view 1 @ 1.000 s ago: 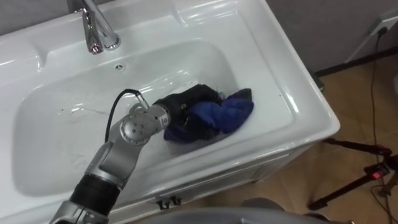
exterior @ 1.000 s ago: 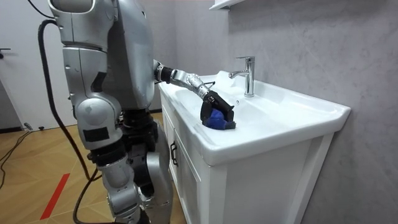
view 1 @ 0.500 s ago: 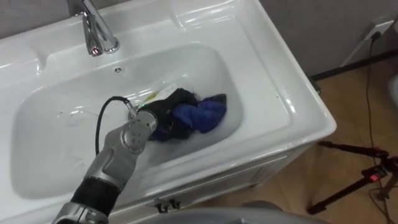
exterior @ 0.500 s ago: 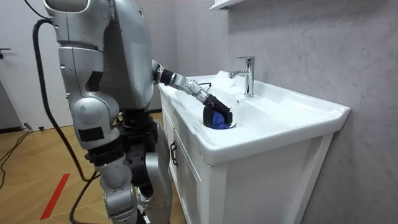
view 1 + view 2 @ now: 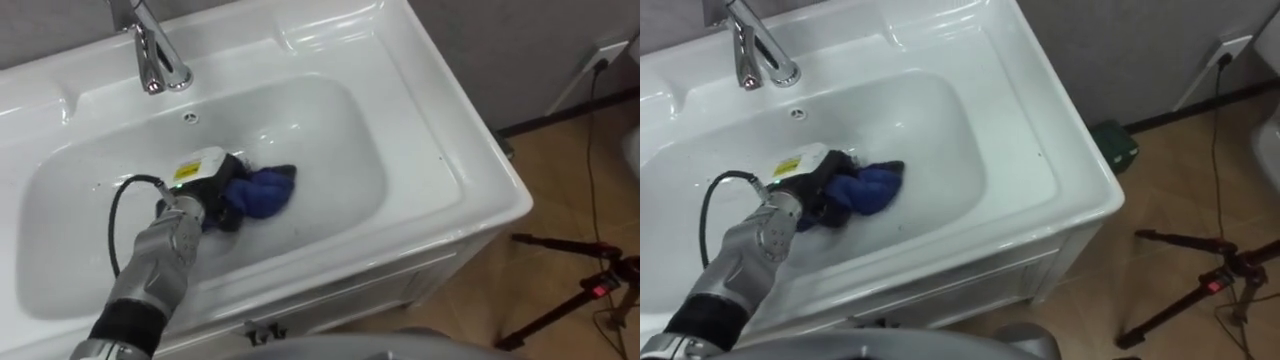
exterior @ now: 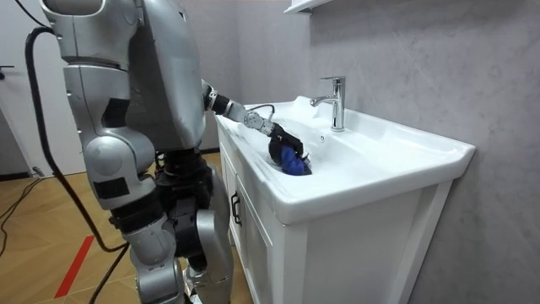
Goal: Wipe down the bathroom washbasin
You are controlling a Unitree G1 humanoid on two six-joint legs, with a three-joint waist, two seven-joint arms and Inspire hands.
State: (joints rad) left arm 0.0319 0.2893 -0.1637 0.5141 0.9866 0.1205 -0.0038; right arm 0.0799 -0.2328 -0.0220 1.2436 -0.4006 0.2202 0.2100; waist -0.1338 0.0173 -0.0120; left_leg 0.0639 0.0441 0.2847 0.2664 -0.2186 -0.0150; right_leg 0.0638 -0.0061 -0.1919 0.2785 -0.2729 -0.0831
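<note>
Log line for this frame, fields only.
left hand: shut on blue cloth | blue cloth: on basin floor, near centre | robot: standing at basin

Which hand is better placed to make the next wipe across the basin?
Left. The left hand is down in the basin, fingers curled on the blue cloth that lies on the basin's floor near its middle, so it could probably sweep from there.

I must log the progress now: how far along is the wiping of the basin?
Done: the blue cloth has swept from the right end of the basin to its middle within the last second. In hand: the left robot hand grips the cloth on the basin floor. Left: the left half seems not yet wiped.
</note>
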